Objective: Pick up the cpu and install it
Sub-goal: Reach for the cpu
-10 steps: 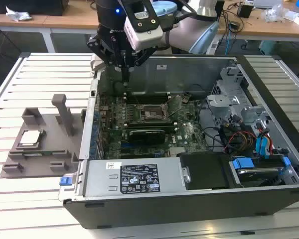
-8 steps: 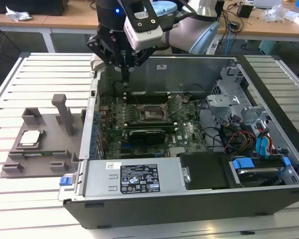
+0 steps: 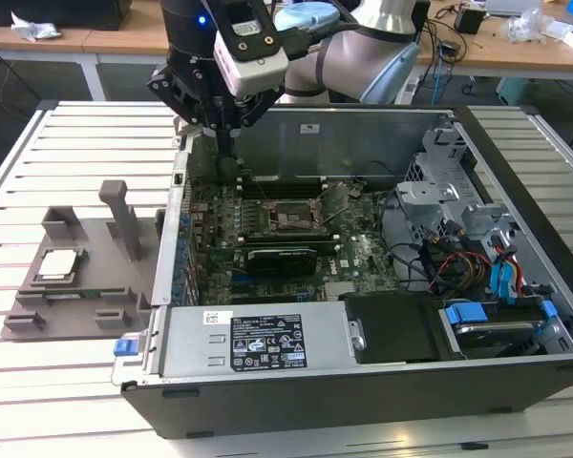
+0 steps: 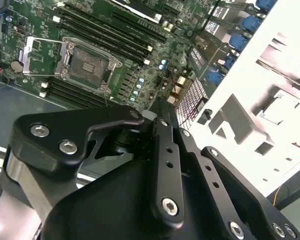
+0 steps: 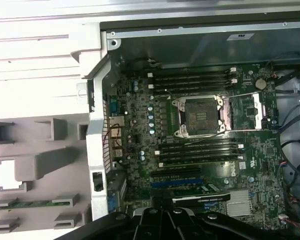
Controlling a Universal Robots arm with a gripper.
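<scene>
Exterior view, left to right: the cpu (image 3: 57,264) lies flat in the grey holder tray (image 3: 97,250) on the counter (image 3: 38,401), at 9 o'clock from the PC case (image 3: 363,391). The gripper (image 3: 227,164) hangs over the motherboard (image 3: 363,253), at 11 o'clock from the open socket (image 3: 291,221), pinched closed with nothing in it. I'd guess the chip's light, stiff, slick on top and fragile underneath, so grab it by opposite edges only.

The tray (image 3: 100,260) is matt plastic, the cpu (image 3: 57,265) metal
</scene>
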